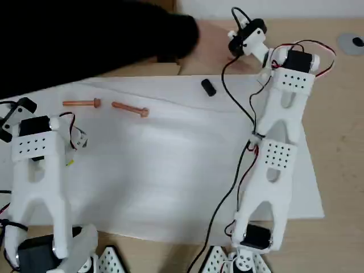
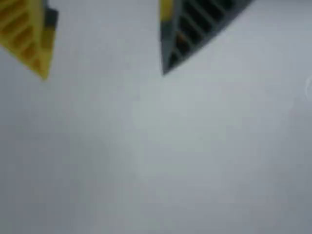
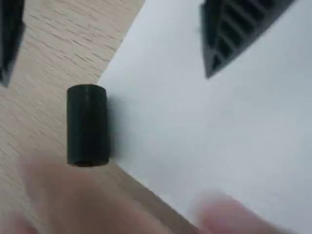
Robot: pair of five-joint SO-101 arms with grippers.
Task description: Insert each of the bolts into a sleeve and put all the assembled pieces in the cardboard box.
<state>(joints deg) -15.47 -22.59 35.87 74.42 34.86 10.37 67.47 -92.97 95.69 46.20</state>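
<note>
The left gripper (image 2: 103,73) hangs over the white sheet (image 1: 170,170), jaws spread and empty; a bolt (image 1: 81,103) and a second bolt (image 1: 131,109) lie loose nearby. Rightward, the black sleeve (image 1: 209,87) lies at the sheet's edge, the right gripper (image 3: 107,78) near it, jaws spread, probably for pickup.

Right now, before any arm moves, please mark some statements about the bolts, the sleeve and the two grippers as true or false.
1. Two orange bolts lie on the white sheet. True.
2. One bolt is already inside the black sleeve. False: the sleeve lies alone, and both bolts are apart from it.
3. The right gripper is shut on the sleeve. False: it is open, and the sleeve lies loose below it.
4. The left gripper is open above the sheet and holds nothing. True.
</note>
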